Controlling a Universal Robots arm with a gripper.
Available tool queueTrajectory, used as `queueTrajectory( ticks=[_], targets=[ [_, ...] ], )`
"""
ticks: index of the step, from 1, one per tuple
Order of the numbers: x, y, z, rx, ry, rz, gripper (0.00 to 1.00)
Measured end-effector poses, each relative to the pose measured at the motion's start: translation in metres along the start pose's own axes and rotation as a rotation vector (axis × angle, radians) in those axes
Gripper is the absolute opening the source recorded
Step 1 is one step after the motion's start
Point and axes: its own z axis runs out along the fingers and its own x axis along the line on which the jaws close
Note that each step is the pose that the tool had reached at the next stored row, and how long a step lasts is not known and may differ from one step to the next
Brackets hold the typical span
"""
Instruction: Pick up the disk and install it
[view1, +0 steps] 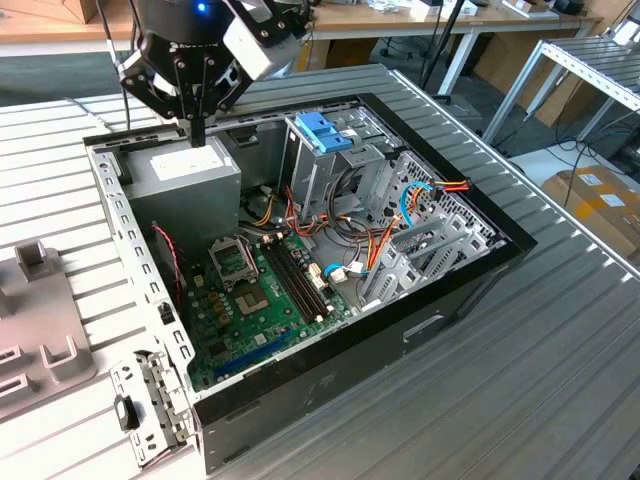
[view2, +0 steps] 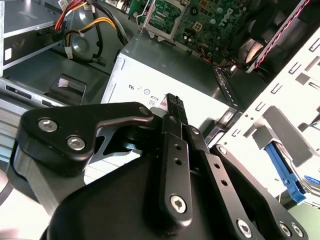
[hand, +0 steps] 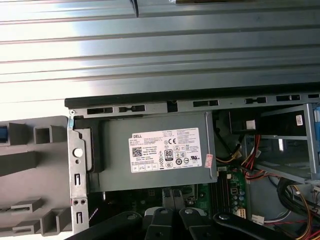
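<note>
My gripper (view1: 198, 138) hangs over the back corner of the open computer case (view1: 470, 275), just above the grey power supply (view1: 185, 175). Its black fingers (view2: 173, 102) are pressed together with nothing between them, so it is shut and holds nothing. Of the disk I see a bright blue rail (view2: 286, 172) past the case's perforated side wall, lying by the grey fixture. Its dark body is mostly hidden. The power supply's white label (hand: 167, 150) lies right under the gripper.
A tall metal drive cage with a blue plastic handle (view1: 325, 130) stands inside the case. Coloured cables (view1: 375, 250) and the green motherboard (view1: 260, 290) fill the case floor. The grey fixture (view1: 40, 300) sits on the slatted table at the exterior view's left.
</note>
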Motion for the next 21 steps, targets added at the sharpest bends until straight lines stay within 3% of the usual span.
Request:
queueTrajectory(
  ticks=[21],
  targets=[
    [0.0047,-0.0004,-0.0001,0.0000,0.0000,0.000,0.11]
  ],
)
